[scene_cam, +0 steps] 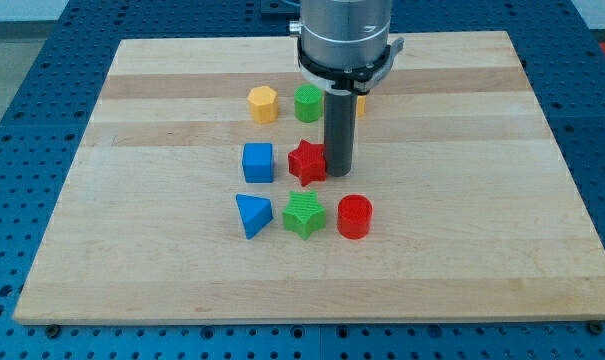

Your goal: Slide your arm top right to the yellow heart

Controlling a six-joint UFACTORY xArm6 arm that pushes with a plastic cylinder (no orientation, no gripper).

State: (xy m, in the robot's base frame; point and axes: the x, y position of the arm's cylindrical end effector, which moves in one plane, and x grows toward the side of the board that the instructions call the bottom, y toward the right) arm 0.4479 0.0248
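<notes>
My tip [339, 173] rests on the board, touching or nearly touching the right side of the red star [305, 162]. The yellow heart [361, 104] is almost wholly hidden behind the rod. Only a thin yellow sliver shows at the rod's right edge, just above and to the right of my tip. A green cylinder [308, 103] sits just left of the rod, and a yellow hexagon [263, 103] lies further left.
A blue cube [258, 162] lies left of the red star. Below sit a blue triangle [252, 215], a green star [303, 214] and a red cylinder [354, 216]. All rest on a wooden board [482, 200] with blue pegboard around it.
</notes>
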